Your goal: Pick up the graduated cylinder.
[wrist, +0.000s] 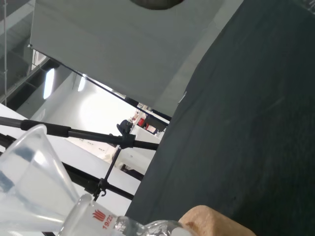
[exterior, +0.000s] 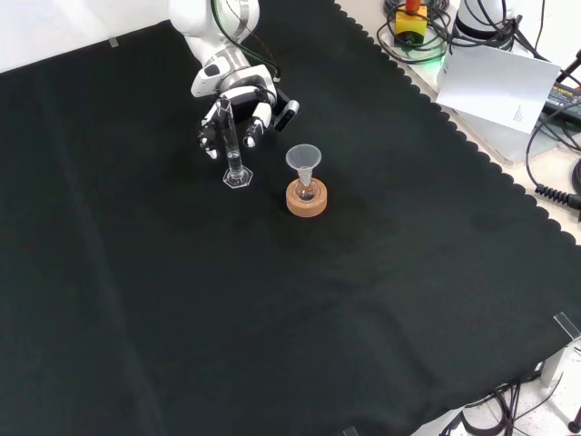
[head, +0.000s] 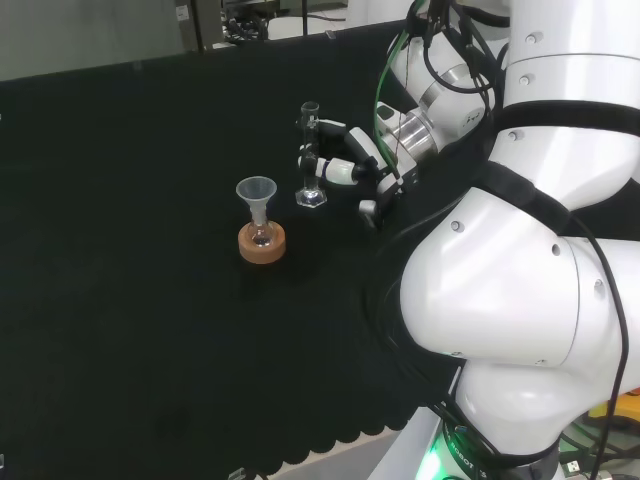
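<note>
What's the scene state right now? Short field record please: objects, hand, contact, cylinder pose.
surface: black cloth
target: graduated cylinder, upright, base on the cloth
hand: hand at the cylinder, fingers curled round its tube
hand, front view: hand behind the cylinder
lifted: not yet
other ware: funnel sitting in a small flask on a cork ring
spacing: cork ring stands apart from the cylinder base

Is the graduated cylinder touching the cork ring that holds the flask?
Apart. In the front view black cloth shows between the graduated cylinder base and the cork ring; the head view shows the same gap.
</note>
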You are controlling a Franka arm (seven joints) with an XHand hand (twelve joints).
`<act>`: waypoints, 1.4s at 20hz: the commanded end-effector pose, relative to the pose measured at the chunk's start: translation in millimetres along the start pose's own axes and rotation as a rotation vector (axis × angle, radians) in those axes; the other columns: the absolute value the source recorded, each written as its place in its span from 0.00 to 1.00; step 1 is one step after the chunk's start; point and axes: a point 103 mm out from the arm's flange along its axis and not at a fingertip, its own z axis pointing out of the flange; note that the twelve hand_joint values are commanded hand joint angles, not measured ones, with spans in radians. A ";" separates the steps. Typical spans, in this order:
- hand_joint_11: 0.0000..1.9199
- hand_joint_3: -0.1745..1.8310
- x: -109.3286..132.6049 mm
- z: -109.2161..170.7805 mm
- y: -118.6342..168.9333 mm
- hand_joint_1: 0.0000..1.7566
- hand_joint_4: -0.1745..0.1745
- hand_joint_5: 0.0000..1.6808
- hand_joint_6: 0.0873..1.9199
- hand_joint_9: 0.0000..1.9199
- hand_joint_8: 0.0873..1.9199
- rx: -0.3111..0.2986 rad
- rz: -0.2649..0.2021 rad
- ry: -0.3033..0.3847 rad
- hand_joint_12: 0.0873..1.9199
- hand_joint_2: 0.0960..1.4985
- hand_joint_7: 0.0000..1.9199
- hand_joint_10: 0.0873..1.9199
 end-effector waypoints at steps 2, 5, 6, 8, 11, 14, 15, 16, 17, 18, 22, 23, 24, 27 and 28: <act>0.29 0.00 -1.1 0.7 -0.5 0.61 0.41 0.37 0.08 0.43 0.27 -0.015 -0.006 0.014 0.61 0.66 0.29 0.20; 0.29 0.00 -1.5 0.9 -0.5 0.61 0.42 0.35 0.14 0.44 0.27 -0.024 -0.008 0.033 0.61 0.66 0.30 0.18; 0.30 0.00 -1.8 1.3 -0.5 0.61 0.42 0.34 0.16 0.44 0.27 -0.025 -0.008 0.039 0.61 0.66 0.30 0.17; 0.30 0.00 -1.6 2.4 -0.4 0.61 0.42 0.34 0.17 0.44 0.27 -0.024 -0.008 0.041 0.60 0.66 0.30 0.17; 0.30 0.00 -2.9 3.4 -0.1 0.62 0.42 0.33 0.18 0.44 0.27 -0.026 -0.009 0.045 0.60 0.66 0.29 0.17; 0.30 0.00 -0.7 2.1 0.5 0.62 0.42 0.33 0.20 0.44 0.27 -0.030 -0.013 0.045 0.60 0.66 0.29 0.17; 0.30 0.00 -0.5 1.4 0.5 0.62 0.42 0.32 0.21 0.44 0.27 -0.034 -0.012 0.047 0.60 0.66 0.29 0.17; 0.30 0.00 -0.5 0.7 0.3 0.62 0.42 0.32 0.21 0.45 0.27 -0.036 -0.011 0.047 0.60 0.66 0.29 0.17; 0.31 0.00 -0.9 0.3 0.2 0.63 0.42 0.32 0.22 0.45 0.27 -0.038 -0.009 0.045 0.60 0.67 0.29 0.17; 0.31 0.00 -1.0 0.0 0.2 0.63 0.42 0.33 0.22 0.45 0.27 -0.040 -0.008 0.044 0.60 0.67 0.29 0.17; 0.35 0.00 -2.8 2.7 0.7 0.64 0.43 0.35 0.26 0.46 0.28 -0.049 -0.005 0.033 0.58 0.69 0.30 0.17; 0.36 0.00 -2.2 2.4 1.0 0.64 0.43 0.37 0.27 0.47 0.28 -0.050 -0.006 0.028 0.57 0.69 0.31 0.17; 0.37 0.00 -1.6 1.8 1.5 0.65 0.44 0.38 0.28 0.48 0.28 -0.051 -0.007 0.027 0.56 0.70 0.31 0.17; 0.39 0.00 0.6 -0.2 3.2 0.65 0.44 0.39 0.30 0.49 0.28 -0.049 -0.011 0.026 0.55 0.71 0.32 0.16; 0.39 0.00 0.8 -0.8 3.5 0.66 0.44 0.39 0.30 0.49 0.28 -0.048 -0.012 0.028 0.55 0.71 0.32 0.16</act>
